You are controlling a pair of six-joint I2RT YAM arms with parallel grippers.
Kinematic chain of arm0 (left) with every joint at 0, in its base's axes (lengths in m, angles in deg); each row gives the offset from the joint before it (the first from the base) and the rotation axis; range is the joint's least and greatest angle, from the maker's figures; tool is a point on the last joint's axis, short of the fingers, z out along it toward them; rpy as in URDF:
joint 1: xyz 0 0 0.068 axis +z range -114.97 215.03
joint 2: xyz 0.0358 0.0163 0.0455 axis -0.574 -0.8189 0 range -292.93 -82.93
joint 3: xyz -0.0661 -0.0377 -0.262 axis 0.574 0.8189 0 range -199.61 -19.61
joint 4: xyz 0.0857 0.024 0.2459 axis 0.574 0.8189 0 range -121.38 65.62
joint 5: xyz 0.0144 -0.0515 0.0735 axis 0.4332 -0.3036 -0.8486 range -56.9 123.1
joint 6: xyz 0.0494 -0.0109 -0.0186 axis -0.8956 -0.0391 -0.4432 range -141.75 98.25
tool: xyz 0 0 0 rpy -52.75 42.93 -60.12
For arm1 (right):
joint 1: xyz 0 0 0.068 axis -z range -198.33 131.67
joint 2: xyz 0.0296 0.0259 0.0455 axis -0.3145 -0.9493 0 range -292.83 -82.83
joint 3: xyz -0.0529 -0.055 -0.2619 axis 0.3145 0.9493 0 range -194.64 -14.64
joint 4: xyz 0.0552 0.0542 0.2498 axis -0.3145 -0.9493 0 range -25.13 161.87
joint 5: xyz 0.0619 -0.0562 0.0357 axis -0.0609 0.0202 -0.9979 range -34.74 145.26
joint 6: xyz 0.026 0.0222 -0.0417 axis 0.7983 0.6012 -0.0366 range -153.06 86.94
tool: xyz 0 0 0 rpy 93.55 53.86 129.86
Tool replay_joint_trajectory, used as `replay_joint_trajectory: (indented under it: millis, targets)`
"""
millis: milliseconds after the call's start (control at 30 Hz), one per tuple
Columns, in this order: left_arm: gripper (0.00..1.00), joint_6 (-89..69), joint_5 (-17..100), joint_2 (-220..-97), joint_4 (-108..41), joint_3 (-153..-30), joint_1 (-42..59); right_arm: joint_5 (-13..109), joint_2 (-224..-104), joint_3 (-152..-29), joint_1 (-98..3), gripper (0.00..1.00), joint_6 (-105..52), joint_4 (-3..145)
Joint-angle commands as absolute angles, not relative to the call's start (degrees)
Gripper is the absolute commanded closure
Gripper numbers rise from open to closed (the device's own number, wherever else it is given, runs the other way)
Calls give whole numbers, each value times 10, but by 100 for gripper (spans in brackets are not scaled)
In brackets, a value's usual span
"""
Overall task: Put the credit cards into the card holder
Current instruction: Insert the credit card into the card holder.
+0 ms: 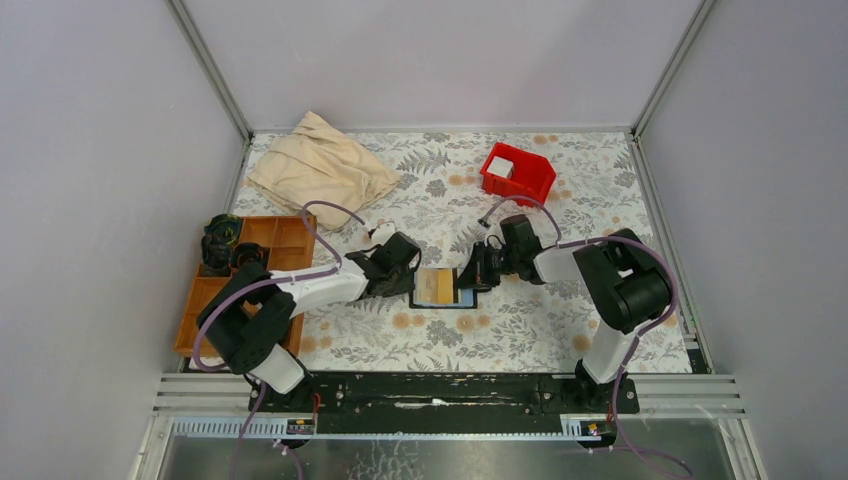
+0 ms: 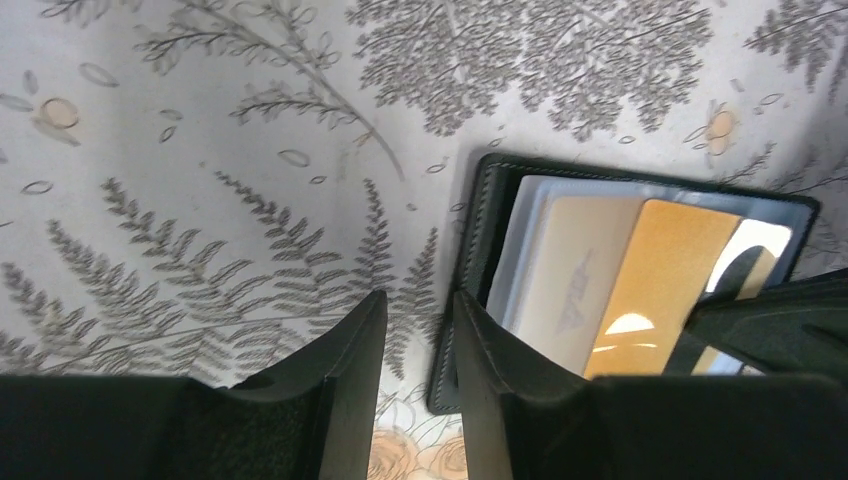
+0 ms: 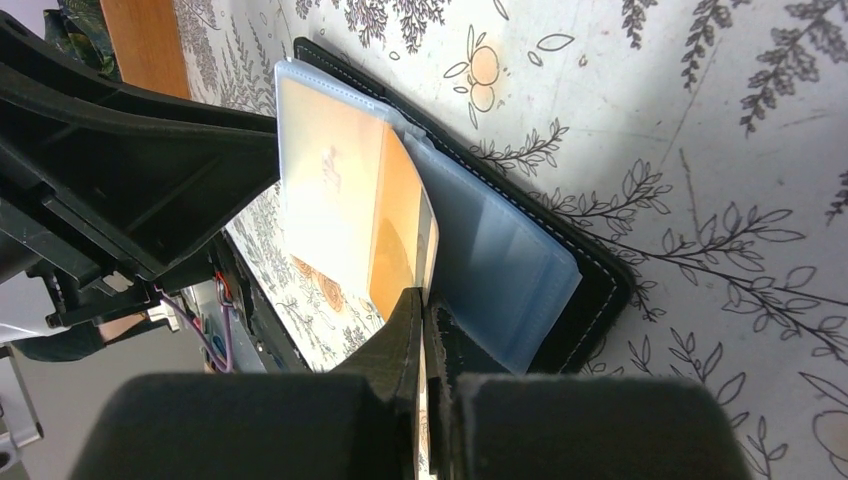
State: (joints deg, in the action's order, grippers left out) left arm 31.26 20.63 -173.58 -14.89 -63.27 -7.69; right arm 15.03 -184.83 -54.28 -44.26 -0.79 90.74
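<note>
**Card going edge-first into the open holder**

The card holder lies spread open on the flowered desk, between the two arms, with its clear sleeves fanned upward. The right pincer is closed tight on an orange-tan card, gripping it by its near end so that the far end stays free to enter a pocket. The card lies nearly flat between two sleeves, partly in. It is probably held this way because a thin card slides more easily when lined up with the slot than when askew.

The left pincer is about a quarter parted, and I can see nothing clamped between its jaws. One of its fingers lies over the holder's near edge, which seems meant to pin the holder down and keep the pages from folding shut while the card is pushed. (Whether that finger presses hard or only rests there, the views do not show.)

A paler-looking part of the same card already sits behind clear plastic beside the orange one. I judge that the next step is a steady push along the sleeve.
</note>
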Motion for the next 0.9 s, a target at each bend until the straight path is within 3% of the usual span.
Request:
replay_joint_trajectory:
  millis: [0,867]
  targets:
    - [62,324,257,-1823,-107,-574,-87,176,-1855,-525,-462,100,-16,878]
    - [61,355,230,-1753,-69,-545,-94,179,-1873,-552,-471,100,-18,876]
